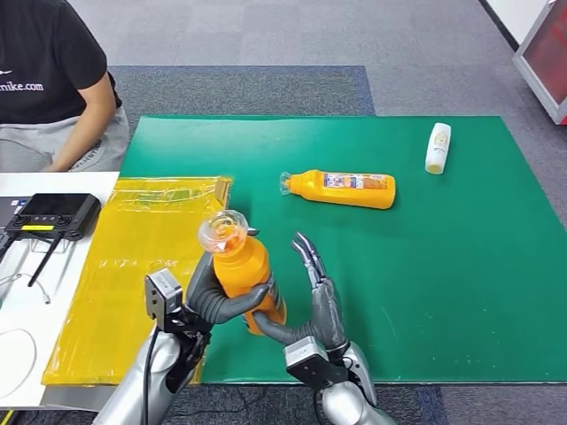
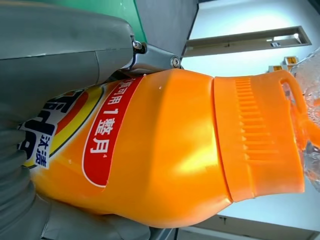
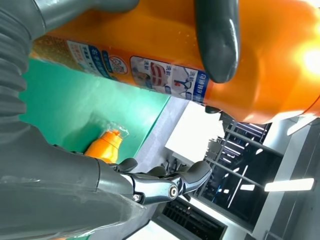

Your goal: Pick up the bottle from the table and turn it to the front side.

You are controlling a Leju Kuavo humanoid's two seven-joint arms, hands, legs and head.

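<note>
So, orange bottle (image 1: pixel 244 270) held above the green mat's (image 1: pixel 468 266) near edge, long axis tilted, clear-wrapped cap up and toward the far left. Left hand (image 1: pixel 217 297) wraps its body; right hand (image 1: pixel 314 305) thumb presses the bottle, fingers (image 1: pixel 309 252) spread upward. Second orange bottle (image 1: pixel 345 189) lies sideways mid-mat.

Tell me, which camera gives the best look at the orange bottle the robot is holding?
The left wrist view: the held bottle appears close, with its red label and ribbed cap. The head view shows it small, gripped by the left hand; the right wrist view shows a stretch of its side.
</note>
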